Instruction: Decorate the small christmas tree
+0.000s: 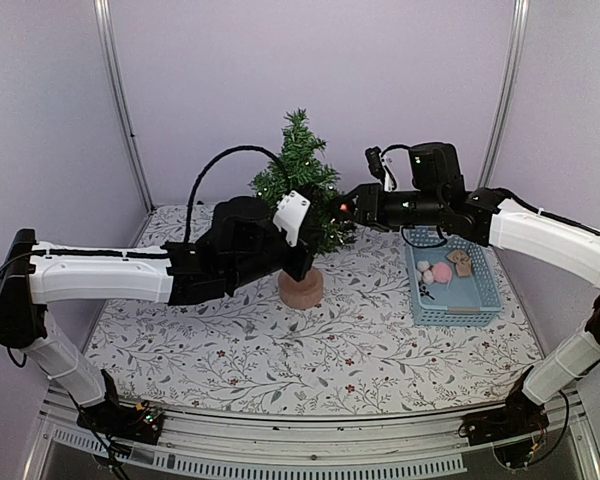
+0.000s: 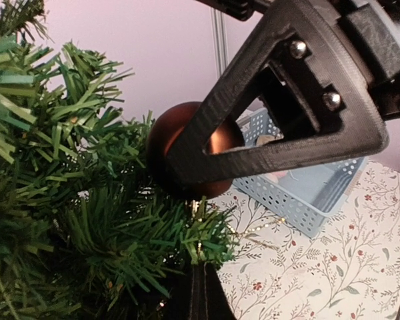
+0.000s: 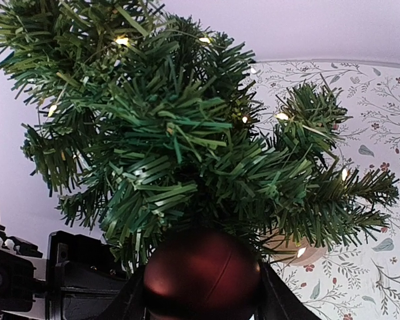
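On table (image 1: 230, 340): small christmas tree (image 1: 298, 170) at middle; basket (image 1: 461, 319) right of it; ball (image 3: 201, 277) in right gripper (image 1: 348, 210), against tree branches.

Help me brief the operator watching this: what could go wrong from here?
The right end effector grips the red ball against branches of the small christmas tree. No hooked loop shows, so releasing may drop it. Pushing harder could tip the tree on its round base.
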`<state>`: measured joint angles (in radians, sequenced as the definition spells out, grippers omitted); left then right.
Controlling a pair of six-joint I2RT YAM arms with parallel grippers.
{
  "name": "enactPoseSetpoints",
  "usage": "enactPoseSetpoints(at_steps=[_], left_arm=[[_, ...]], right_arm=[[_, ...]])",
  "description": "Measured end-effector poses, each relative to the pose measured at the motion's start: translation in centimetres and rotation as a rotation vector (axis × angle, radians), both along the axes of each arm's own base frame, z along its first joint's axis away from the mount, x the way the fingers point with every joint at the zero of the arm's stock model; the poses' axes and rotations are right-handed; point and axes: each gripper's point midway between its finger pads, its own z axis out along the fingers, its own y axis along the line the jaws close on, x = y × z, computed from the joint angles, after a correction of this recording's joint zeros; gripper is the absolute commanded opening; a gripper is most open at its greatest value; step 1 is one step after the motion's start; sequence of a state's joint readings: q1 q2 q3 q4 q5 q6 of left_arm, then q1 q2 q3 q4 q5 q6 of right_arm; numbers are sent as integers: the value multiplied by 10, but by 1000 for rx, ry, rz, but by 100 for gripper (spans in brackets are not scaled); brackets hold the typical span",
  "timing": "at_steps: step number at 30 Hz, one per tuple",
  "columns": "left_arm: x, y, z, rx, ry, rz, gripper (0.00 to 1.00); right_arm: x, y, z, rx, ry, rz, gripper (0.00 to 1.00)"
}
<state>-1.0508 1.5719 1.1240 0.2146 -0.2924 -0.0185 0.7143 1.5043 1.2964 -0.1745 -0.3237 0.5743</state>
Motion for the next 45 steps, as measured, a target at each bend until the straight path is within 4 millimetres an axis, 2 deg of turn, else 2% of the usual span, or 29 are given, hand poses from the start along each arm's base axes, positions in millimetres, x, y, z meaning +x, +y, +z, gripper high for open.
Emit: enactPoseSetpoints(at_steps=[12,17,24,31,36,45], left_arm=[[12,15,-1,30,-25,108,0],[10,12,1,41,-42,79,0],[8,5,-1,49,-51,50,0],[7,5,-2,51,-50,45,0],[0,9,-1,36,-46,18,18],[-15,5,8,-8,-62,-45,28]], right_arm=[[6,5,-5,-4,-19,7,19],[6,5,-8,-13,-24,11,19],[2,0,-28,-53,-2,10,19],[1,0,-24,-43,-14,10,19],[-4,-5,-15,-24,-36,9,19],[-11,-11,3,12,-77,9,18]])
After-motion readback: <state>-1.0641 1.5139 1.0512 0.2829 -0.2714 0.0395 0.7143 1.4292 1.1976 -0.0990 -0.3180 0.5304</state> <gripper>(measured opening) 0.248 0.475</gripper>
